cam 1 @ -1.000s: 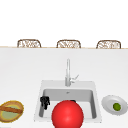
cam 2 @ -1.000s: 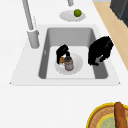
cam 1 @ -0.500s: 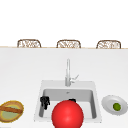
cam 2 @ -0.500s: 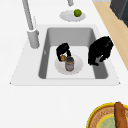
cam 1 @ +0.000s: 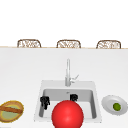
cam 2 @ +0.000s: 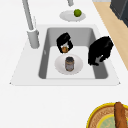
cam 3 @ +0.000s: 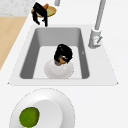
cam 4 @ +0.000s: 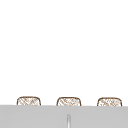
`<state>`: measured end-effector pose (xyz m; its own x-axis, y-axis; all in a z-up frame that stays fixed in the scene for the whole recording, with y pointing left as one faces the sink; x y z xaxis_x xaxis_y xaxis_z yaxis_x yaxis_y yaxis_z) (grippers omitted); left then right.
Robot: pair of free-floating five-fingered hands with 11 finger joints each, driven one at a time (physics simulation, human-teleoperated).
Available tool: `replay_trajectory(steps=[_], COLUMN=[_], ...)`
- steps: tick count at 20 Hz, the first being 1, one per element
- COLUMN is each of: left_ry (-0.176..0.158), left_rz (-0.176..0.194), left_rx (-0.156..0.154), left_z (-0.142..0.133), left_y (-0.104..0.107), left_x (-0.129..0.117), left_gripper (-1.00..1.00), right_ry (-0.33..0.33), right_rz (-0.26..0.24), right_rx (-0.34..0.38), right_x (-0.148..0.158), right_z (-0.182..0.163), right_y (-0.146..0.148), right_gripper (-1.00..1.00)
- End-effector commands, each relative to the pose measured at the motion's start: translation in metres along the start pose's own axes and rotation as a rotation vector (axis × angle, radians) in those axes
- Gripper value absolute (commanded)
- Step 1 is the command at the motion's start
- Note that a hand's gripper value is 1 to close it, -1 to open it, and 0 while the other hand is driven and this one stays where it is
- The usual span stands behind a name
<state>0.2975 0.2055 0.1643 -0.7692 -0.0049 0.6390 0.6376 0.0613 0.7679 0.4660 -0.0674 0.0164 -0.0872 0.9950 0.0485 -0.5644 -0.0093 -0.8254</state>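
Front view: the left robot hand (cam 1: pixel 45 101) hangs at the left end of the grey rectangular sink basin (cam 1: pixel 90 100), fingers curled downward with nothing in them. The right robot hand (cam 1: pixel 73 97) shows near the basin's middle, just behind a large red sphere (cam 1: pixel 67 114) that hides the basin floor. A tall metal faucet (cam 1: pixel 68 73) stands behind the sink. On the white tabletop (cam 1: pixel 25 72), a round patterned plate with a brown stick across it (cam 1: pixel 11 111) lies at the left, and a white plate carrying a green lime (cam 1: pixel 114 105) at the right.

Left side view: the right robot hand (cam 2: pixel 64 42) is curled round a small orange-brown object (cam 2: pixel 65 49), held just above a dark cylindrical jar (cam 2: pixel 69 63); whether the two touch I cannot tell. The jar stands upright on a white round plate (cam 2: pixel 58 66) on the basin floor. The left robot hand (cam 2: pixel 100 50) hovers over the basin's near-side rim, well apart from the jar.

Right side view: the right robot hand (cam 3: pixel 63 53) grips the orange-brown object (cam 3: pixel 62 59) over the white round plate (cam 3: pixel 58 71). The left robot hand (cam 3: pixel 40 13) hangs by the far rim, in front of the patterned plate.

Upper view: three woven chair backs (cam 4: pixel 68 101) line the far edge of the tabletop (cam 4: pixel 37 116), with the faucet tip (cam 4: pixel 68 121) below.
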Motion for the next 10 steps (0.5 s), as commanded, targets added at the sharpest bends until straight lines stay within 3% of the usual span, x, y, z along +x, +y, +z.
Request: replay_trajectory(steps=[1, 10], left_ry=[0.0, 0.0], left_rz=[0.0, 0.0], left_rx=[0.0, 0.0], left_z=[0.0, 0.0], left_y=[0.0, 0.0], left_x=[0.0, 0.0], left_gripper=[0.0, 0.0], right_ry=[-0.01, -0.02], right_rz=[-0.014, -0.029], right_rx=[-0.004, -0.016], right_x=[-0.011, -0.04], right_z=[0.018, 0.057], right_y=[-0.025, -0.077], right_gripper=[1.0, 1.0])
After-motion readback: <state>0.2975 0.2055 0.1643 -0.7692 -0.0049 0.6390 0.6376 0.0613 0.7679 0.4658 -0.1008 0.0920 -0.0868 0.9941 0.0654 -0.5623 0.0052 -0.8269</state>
